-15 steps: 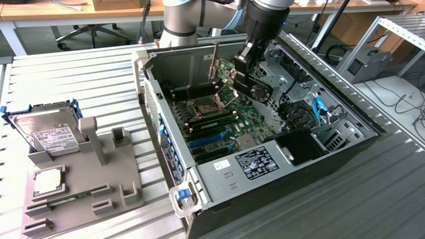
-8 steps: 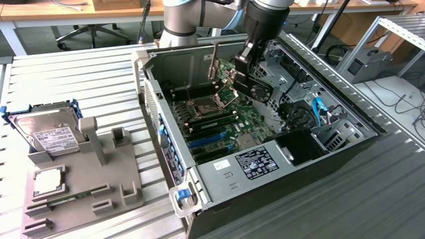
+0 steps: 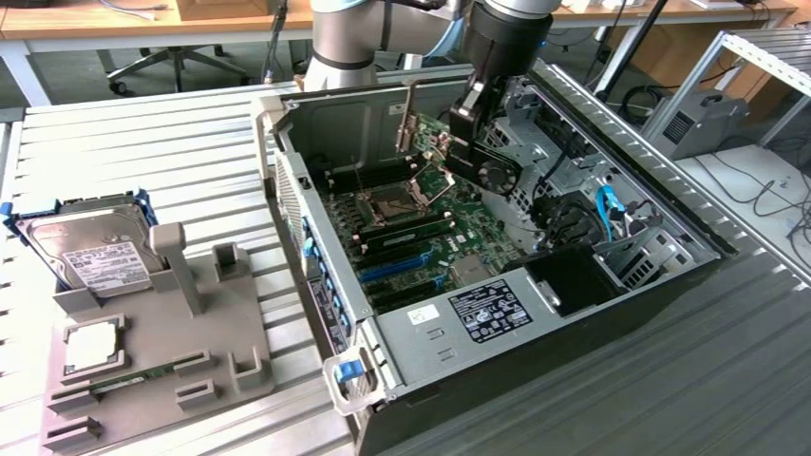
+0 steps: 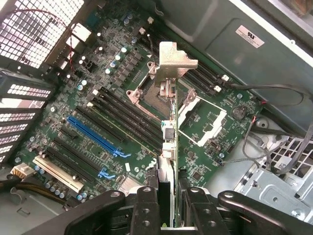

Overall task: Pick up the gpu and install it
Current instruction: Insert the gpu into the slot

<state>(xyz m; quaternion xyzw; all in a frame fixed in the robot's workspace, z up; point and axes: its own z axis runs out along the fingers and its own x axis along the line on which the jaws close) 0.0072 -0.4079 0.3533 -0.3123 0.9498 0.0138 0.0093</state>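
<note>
The gpu (image 3: 492,163) hangs inside the open computer case (image 3: 659,204), above the green motherboard (image 3: 424,223), with its black fan shroud facing the exterior view's right and its silver end bracket (image 3: 408,119) pointing up and back. My gripper (image 3: 466,122) is shut on its upper edge. In the wrist view the gpu (image 4: 169,142) appears edge-on between my two black fingers (image 4: 146,208), its bracket (image 4: 174,59) at the far end, over the CPU socket (image 4: 161,90). The blue slots (image 4: 95,134) lie off to one side of the card.
A grey fixture (image 3: 159,356) at the exterior view's left holds a silver hard drive (image 3: 86,249), a square chip (image 3: 91,344) and a memory stick (image 3: 127,382). The case holds a power supply (image 3: 488,309), drive bays (image 3: 628,256) and cables (image 3: 602,214).
</note>
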